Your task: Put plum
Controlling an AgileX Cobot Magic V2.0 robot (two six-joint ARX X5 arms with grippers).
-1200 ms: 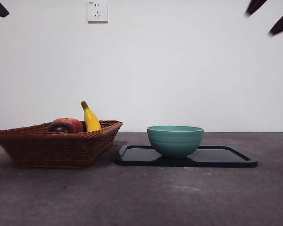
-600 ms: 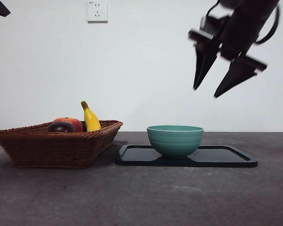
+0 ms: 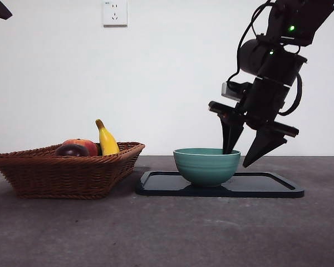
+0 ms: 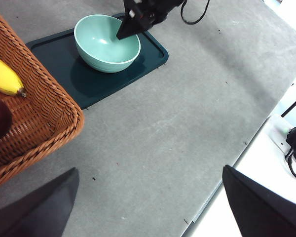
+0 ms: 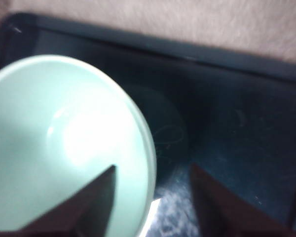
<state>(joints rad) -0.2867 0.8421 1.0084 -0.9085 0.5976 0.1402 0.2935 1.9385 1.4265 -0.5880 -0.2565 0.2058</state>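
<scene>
Right tool (image 3: 244,158), up near the top corner a sec ago, is now straddling the bowl (image 3: 206,166) rim w/ jaws wide open & empty, prob. to grip the bowl, while the plum (image 3: 72,150) is sitting in the basket (image 3: 61,175), untouched.

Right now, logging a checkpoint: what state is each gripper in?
Left gripper: open, holding nothing, up over bare table.
Right gripper: open, empty, jaws straddling the bowl rim, one inside, one outside.
</scene>
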